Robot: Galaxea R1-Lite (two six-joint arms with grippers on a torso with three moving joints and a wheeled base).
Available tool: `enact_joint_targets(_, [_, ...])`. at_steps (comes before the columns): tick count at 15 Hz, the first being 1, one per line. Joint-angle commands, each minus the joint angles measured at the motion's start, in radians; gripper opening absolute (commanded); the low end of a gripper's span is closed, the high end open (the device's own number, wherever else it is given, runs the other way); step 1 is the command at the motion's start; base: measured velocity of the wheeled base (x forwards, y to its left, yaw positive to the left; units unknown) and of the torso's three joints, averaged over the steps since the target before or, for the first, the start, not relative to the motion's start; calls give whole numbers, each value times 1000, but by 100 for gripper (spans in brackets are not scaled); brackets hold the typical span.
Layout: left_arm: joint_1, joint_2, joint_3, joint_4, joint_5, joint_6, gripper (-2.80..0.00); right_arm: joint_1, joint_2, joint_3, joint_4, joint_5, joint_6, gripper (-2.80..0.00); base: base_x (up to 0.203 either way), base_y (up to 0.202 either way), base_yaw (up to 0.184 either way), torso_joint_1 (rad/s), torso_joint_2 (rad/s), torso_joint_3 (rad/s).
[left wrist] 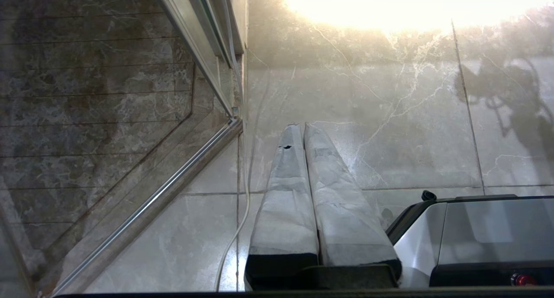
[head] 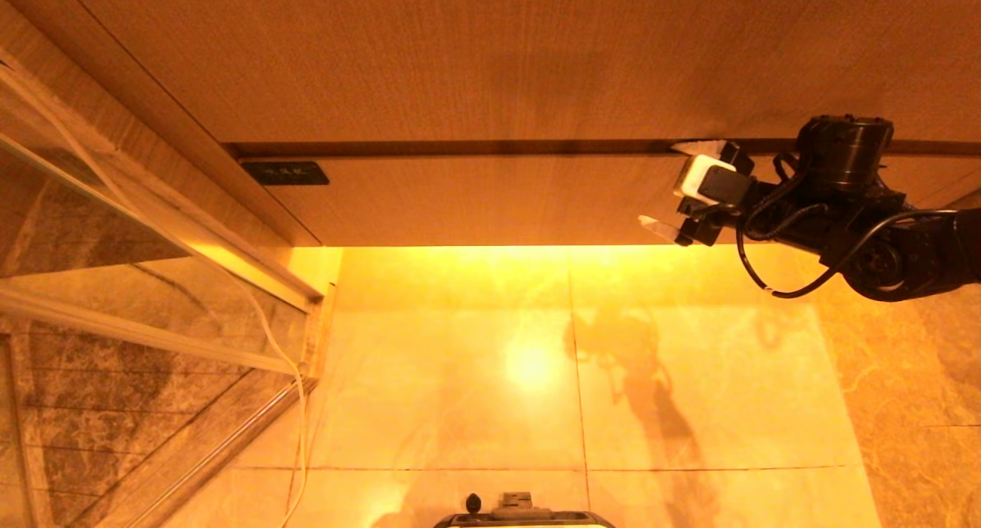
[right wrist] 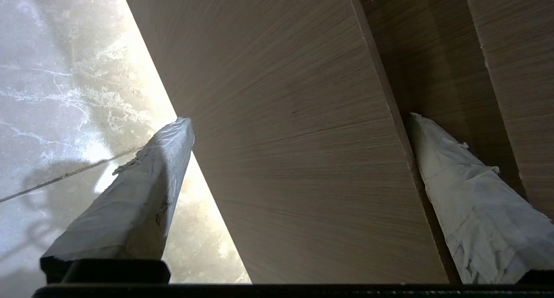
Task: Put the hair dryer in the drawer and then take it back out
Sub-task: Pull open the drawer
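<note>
The right gripper (head: 684, 193) stands with its fingers spread wide and holding nothing, set straight against the drawer (head: 490, 202). One padded fingertip (right wrist: 426, 133) sits at the dark seam above the drawer front, under the countertop (head: 490, 53); the other fingertip (right wrist: 175, 136) hangs at the front's lower edge, so the shut front panel lies between them. The drawer's long axis runs sideways across the gripper's approach, its flat face turned toward the fingers, with a small black label (head: 284, 173) far off toward the robot's left.

The front is stiff, smooth wood grain with no handle. It will likely give little to pinch, so a hold over the top edge at the seam looks the best purchase, followed by a straight pull outward. The panel itself seems rigid and not fragile; slipping off is the main risk.

The hair dryer shows in no view, so its place and heading cannot be told.

The left gripper (left wrist: 301, 131) is parked low over the marble floor (head: 690, 375), fingers pressed together and empty.
</note>
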Motion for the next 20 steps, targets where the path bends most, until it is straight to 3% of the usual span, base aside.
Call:
enact_joint_targets(1, [0,0,2,0,0,0,-280,-1,15,0,1,0,-5,0,0,0,0,0,0,0])
enact_joint_targets(8, [0,0,2,0,0,0,-280,-2,18,-4,8,1,-6,0,0,0,0,0,0,0])
enact_joint_targets(11, [0,0,2,0,0,0,-280,-10,50,-22,205,4,-8,0,0,0,0,0,0,0])
enact_joint_targets(20, [0,0,2,0,0,0,-280,-10,50,-22,205,4,-8,0,0,0,0,0,0,0])
